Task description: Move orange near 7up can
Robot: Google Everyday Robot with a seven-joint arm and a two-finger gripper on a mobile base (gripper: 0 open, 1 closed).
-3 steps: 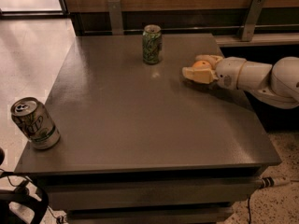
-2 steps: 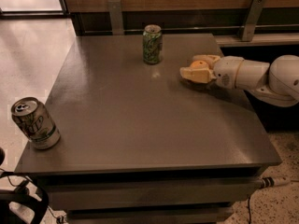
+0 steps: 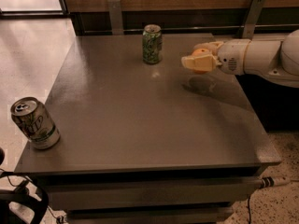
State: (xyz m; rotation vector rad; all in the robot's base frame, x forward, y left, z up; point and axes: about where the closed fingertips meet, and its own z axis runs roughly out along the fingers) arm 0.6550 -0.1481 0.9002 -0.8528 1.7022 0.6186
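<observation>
Wood panelling and two metal brackets run behind the far edge of the desk [image 3: 140,125]; pale tile floor to the left, speckled floor to the right. Grey-brown desk top, three things on or over it. I see the gripper [image 3: 194,56] coming in from the right edge on a white arm [image 3: 261,57], sitting near the far right corner. Its yellowish fingers [image 3: 198,64] are clamped around the orange [image 3: 202,52]; the top and underside of the fruit show around them. Dark shadow [image 3: 201,85] on the desk just below the gripper, apart from it, so the orange looks lifted clear of the surface. 7up can [image 3: 35,123] stands at the front left corner, slightly tilted in my view, silver top showing, green band at the base. That is well apart from the orange, diagonally across the desk. Darker green can [image 3: 152,44] stands upright at the far edge, about midway along it, near the gripper and to its left, not touching. White cable [image 3: 275,181] lies on the floor off the front right corner.
</observation>
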